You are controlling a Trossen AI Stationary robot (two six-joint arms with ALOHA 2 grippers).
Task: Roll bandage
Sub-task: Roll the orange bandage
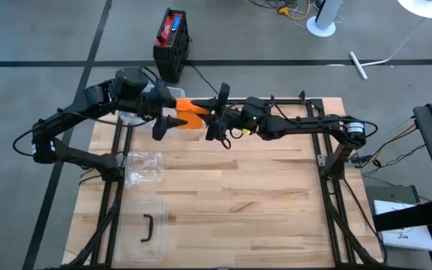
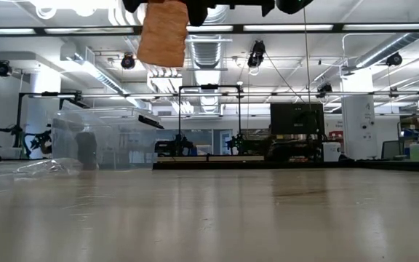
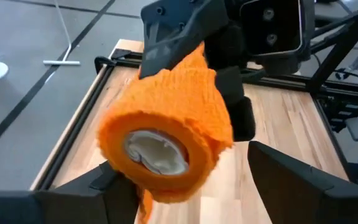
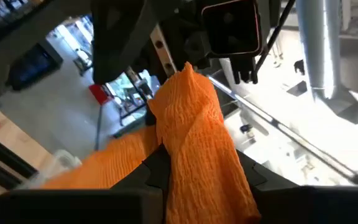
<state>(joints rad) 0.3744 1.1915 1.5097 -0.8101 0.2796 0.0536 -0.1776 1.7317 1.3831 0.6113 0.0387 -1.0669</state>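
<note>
An orange bandage (image 1: 190, 114) hangs high over the table's far edge, between my two grippers. Its rolled part (image 3: 160, 146), wound on a white core, shows end-on in the left wrist view. My left gripper (image 1: 168, 124) is open, with the roll between its fingers. My right gripper (image 1: 214, 124) faces it from the table's right and is shut on the bandage's unrolled stretch (image 4: 194, 143). In the low view the bandage (image 2: 164, 33) hangs well clear of the tabletop. My left gripper has the roll's near end against one finger (image 3: 107, 183); I cannot tell whether they touch. The other finger (image 3: 291, 180) stands apart from the roll. My right gripper pinches the bunched, unrolled stretch (image 4: 197, 177) between its two fingers, coming about level from the table's right. The bandage is lifted clear of the table.
A crumpled clear wrapper (image 1: 145, 169) and a clear plastic box (image 1: 142, 229) with a black handle lie on the table's left side. A black and red case (image 1: 172, 41) stands on the floor beyond the far edge. The table's middle and right are bare wood.
</note>
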